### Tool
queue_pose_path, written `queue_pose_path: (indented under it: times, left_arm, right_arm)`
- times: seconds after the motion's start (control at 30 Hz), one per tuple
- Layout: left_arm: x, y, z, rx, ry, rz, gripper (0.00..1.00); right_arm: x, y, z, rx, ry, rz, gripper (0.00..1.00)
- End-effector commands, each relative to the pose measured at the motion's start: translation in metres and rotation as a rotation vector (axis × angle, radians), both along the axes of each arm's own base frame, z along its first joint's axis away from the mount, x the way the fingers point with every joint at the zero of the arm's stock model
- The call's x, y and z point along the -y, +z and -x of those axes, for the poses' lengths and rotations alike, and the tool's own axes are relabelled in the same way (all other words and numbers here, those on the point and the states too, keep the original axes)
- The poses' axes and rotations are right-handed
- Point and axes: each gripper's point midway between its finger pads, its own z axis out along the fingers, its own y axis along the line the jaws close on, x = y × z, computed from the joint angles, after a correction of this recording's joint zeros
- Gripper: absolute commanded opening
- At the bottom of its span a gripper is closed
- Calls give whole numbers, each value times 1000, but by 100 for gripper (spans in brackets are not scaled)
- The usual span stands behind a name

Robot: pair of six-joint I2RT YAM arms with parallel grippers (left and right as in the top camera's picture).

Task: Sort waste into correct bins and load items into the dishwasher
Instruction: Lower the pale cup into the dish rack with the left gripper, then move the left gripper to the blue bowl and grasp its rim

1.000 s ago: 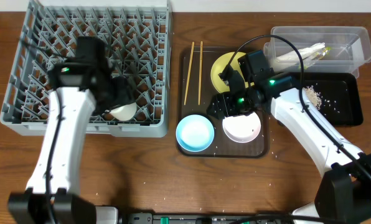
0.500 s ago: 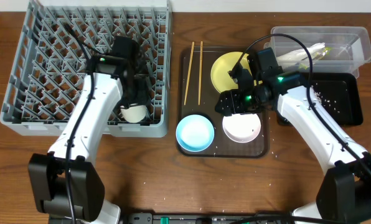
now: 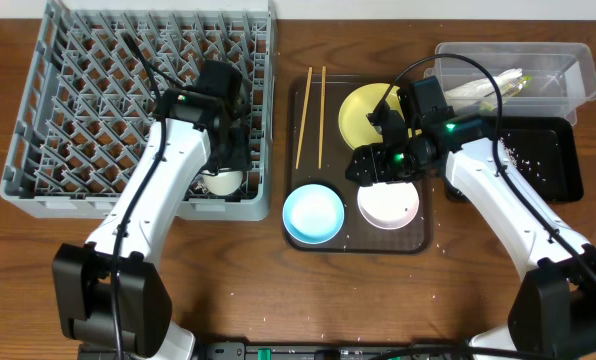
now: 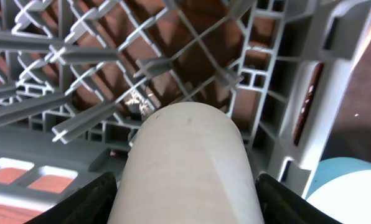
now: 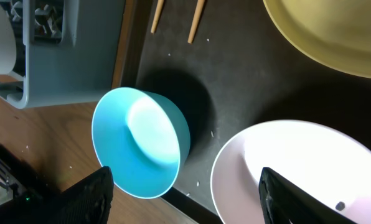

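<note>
the left gripper (image 4: 185,190) is clamped across the small white cup (image 4: 185,143), its jaws wide because the cup fills them. the cup sits low among the pegs at the front right corner of the dish rack (image 3: 78,110). its long axis runs straight out from the claw toward the rack floor, so i judge the coming move to be a short lowering and a release. whether it already touches the grid i cannot tell. the right gripper (image 3: 380,165) stands wide open and empty over the brown tray (image 3: 300,150) — the white bowl (image 3: 388,205) lies just below it and the light blue bowl (image 3: 313,215) beside that, so this arm is nearer to both.
</note>
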Motion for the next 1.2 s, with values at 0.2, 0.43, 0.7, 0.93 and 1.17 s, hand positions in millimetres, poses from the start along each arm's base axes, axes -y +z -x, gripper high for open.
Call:
queue_pose_path:
  times: [0.2,0.43,0.7,0.93,1.17]
  left_arm:
    - [16,-4,1,7,-51,-17,43]
    - [6,-10,9,-29,-42,-65,52]
    - [4,-24,18,-68,-43,-71,80]
    - [5,-13,17,-65,-44,-69,96]
    - [22,46,13,42,-60,44,96]
  right_arm:
    - [3,3,-2,7,-13,3,72]
    - [4,2,0,-3,-13,7,72]
    - [4,2,1,-4,-13,7,72]
    - [4,2,0,-2,-13,6,73]
    - [7,29,-13,68,-33,-25,72]
